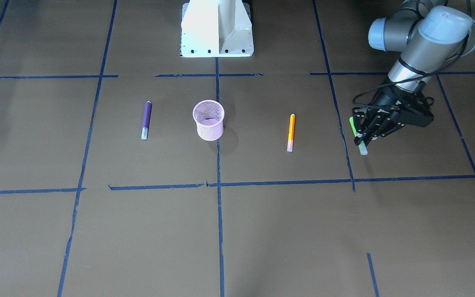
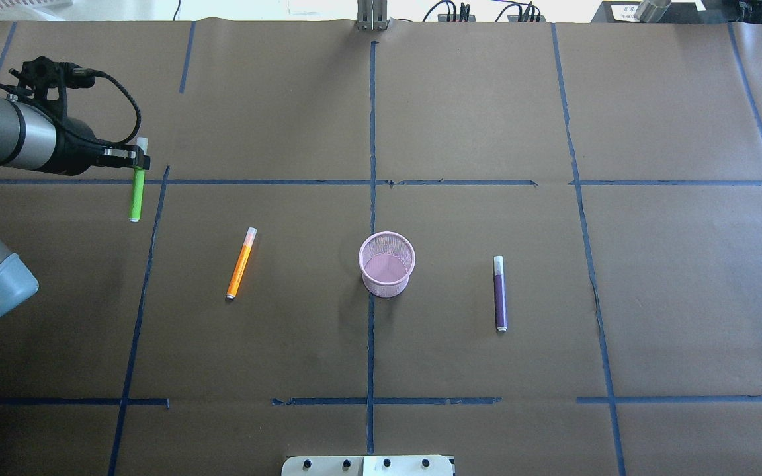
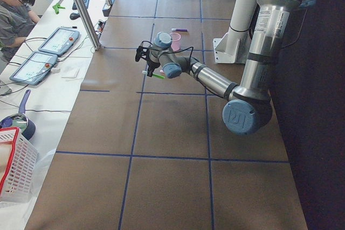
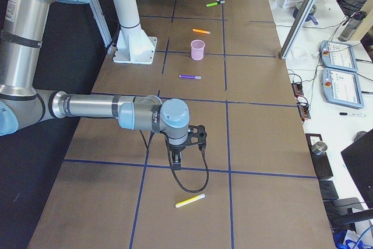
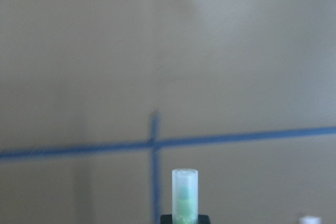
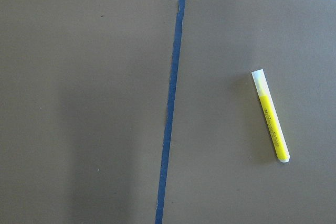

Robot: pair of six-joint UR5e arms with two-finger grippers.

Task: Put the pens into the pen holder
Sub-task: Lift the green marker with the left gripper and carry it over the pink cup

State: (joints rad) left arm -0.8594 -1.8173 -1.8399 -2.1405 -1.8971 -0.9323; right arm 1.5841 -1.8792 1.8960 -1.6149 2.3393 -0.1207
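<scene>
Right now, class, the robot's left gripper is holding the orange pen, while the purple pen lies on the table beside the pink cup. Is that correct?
No. The left gripper is holding the green pen, not the orange pen, which lies on the table; the overhead view shows it. The purple pen does lie beside the pink cup.

Brown paper tabletop [image 2: 685, 297], blue tape grid [image 2: 372, 132], white side bench [image 3: 75, 84]
</scene>
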